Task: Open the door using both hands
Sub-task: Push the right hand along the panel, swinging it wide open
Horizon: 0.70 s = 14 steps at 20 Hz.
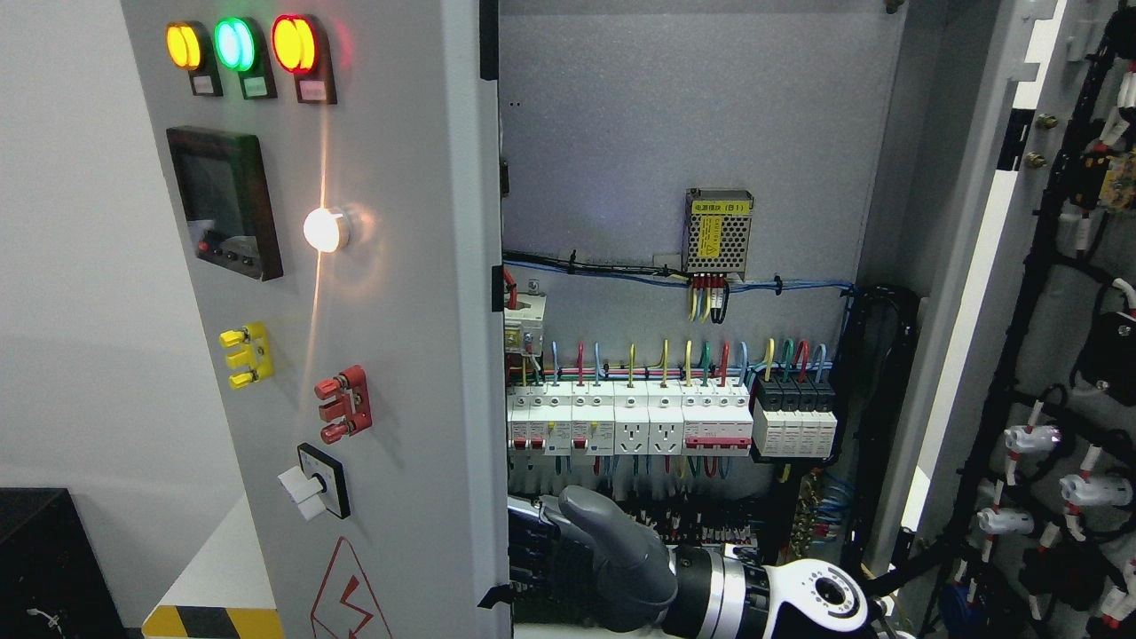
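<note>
The cabinet's left door (373,355) stands swung partly outward, its grey front carrying lamps, a screen and switches. My right hand (541,559) reaches in from the lower right, at the bottom of the opening. Its dark fingers (532,555) curl against the inner edge of the left door, with the grey thumb (612,532) above them. The fingertips are partly hidden by the door edge. The right door (1056,355) is swung wide at the far right, its inner side covered in black wiring. My left hand is not visible.
Inside the cabinet a row of breakers and sockets (666,422) with coloured wires sits just above my hand. A small power supply (719,232) hangs higher on the back plate. A white wall and a hazard-striped base (209,621) lie left of the door.
</note>
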Each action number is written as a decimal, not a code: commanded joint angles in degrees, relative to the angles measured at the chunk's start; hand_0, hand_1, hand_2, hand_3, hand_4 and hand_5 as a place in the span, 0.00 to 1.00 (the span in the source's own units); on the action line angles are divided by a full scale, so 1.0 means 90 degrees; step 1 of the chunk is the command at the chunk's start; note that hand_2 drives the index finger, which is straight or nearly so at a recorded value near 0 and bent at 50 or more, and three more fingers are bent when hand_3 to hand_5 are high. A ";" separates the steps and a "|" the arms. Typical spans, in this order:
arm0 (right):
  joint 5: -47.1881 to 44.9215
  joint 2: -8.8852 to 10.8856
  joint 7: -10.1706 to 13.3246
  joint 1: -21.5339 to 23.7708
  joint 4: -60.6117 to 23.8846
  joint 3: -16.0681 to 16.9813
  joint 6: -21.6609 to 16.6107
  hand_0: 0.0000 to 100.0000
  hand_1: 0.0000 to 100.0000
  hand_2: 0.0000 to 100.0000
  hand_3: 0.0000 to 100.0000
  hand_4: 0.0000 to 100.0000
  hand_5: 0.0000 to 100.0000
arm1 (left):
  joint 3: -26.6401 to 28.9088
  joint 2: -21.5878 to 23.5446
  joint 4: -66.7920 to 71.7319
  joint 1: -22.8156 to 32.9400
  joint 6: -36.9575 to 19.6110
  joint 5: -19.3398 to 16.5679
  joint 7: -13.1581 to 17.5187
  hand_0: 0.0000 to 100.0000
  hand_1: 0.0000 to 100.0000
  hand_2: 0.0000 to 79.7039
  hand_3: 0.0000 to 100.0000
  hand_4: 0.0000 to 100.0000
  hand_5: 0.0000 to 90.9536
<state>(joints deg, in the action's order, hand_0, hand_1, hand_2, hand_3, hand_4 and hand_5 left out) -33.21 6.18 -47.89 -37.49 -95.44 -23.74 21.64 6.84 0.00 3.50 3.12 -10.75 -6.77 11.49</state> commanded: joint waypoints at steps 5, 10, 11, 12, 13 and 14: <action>-0.0021 -0.0081 0.0243 -0.0005 -0.0352 -0.0516 0.0017 0.00 0.00 0.00 0.00 0.00 0.00 | -0.0008 0.0010 0.0002 -0.0024 0.0003 0.0000 0.0003 0.00 0.00 0.00 0.00 0.00 0.00; -0.0011 -0.0081 0.0243 0.0005 -0.0489 -0.0701 0.0027 0.00 0.00 0.00 0.00 0.00 0.00 | 0.0001 0.0010 0.0002 -0.0024 0.0003 0.0000 0.0003 0.00 0.00 0.00 0.00 0.00 0.00; -0.0011 -0.0081 0.0253 0.0015 -0.0518 -0.0779 0.0027 0.00 0.00 0.00 0.00 0.00 0.00 | 0.0001 0.0010 0.0002 -0.0024 0.0003 0.0000 0.0003 0.00 0.00 0.00 0.00 0.00 0.00; -0.0011 -0.0081 0.0253 0.0015 -0.0518 -0.0838 0.0027 0.00 0.00 0.00 0.00 0.00 0.00 | -0.0008 0.0010 0.0002 -0.0024 0.0003 0.0000 0.0003 0.00 0.00 0.00 0.00 0.00 0.00; -0.0011 -0.0091 0.0263 0.0015 -0.0518 -0.0877 0.0027 0.00 0.00 0.00 0.00 0.00 0.00 | -0.0008 0.0010 0.0002 -0.0024 0.0003 0.0000 -0.0007 0.00 0.00 0.00 0.00 0.00 0.00; -0.0011 -0.0120 0.0263 0.0015 -0.0518 -0.0926 0.0027 0.00 0.00 0.00 0.00 0.00 0.00 | -0.0008 0.0010 0.0002 -0.0024 0.0012 0.0000 -0.0017 0.00 0.00 0.00 0.00 0.00 0.00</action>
<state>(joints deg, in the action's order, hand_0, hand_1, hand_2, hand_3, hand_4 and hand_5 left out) -33.30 5.64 -45.63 -37.46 -98.20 -28.04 21.86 6.83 0.00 3.51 2.92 -11.11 -6.77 11.50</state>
